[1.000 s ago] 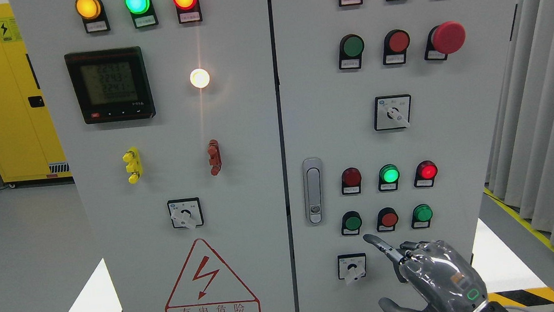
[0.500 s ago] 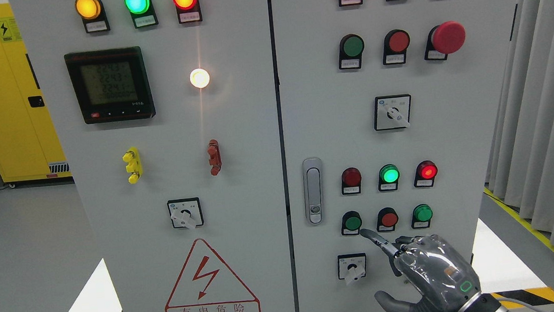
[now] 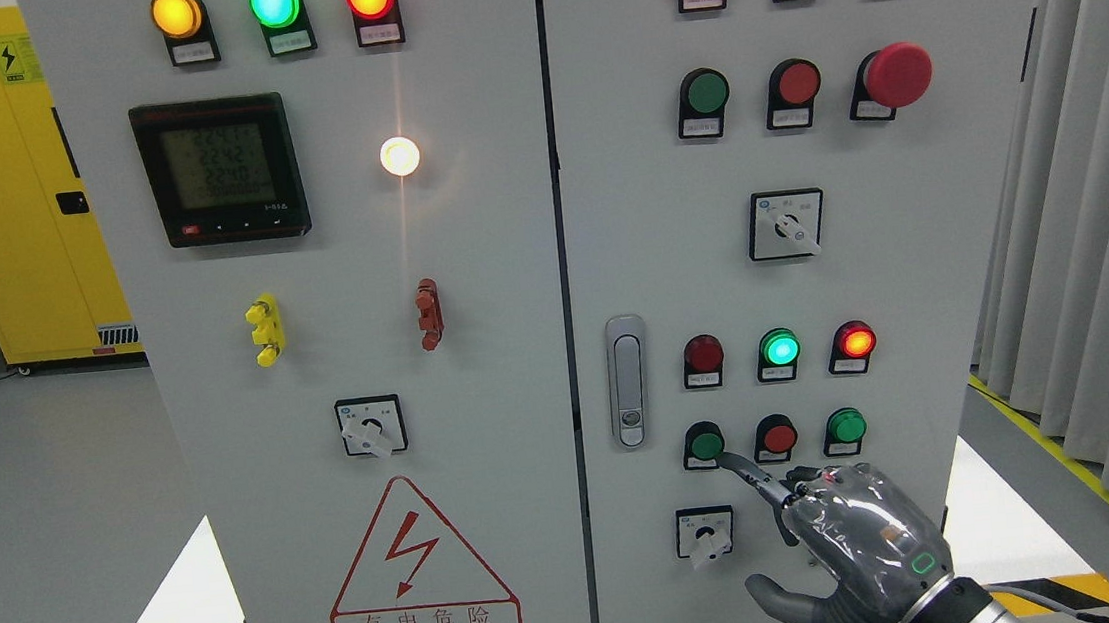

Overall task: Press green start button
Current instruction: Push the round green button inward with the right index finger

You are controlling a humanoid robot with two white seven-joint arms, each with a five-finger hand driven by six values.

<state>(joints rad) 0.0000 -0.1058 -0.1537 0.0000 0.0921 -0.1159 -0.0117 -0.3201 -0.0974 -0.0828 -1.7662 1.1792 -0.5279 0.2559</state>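
Green button (image 3: pixel 704 445) sits low on the right door of the grey cabinet (image 3: pixel 472 289), left of a red button (image 3: pixel 777 438). I see my right hand (image 3: pixel 851 546) below it, forefinger (image 3: pixel 752 476) stretched out with its tip at the button's lower edge, other fingers curled, holding nothing. Wrist is cut off.

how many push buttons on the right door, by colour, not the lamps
green push buttons: 3
red push buttons: 2
red mushroom button: 1
total: 6
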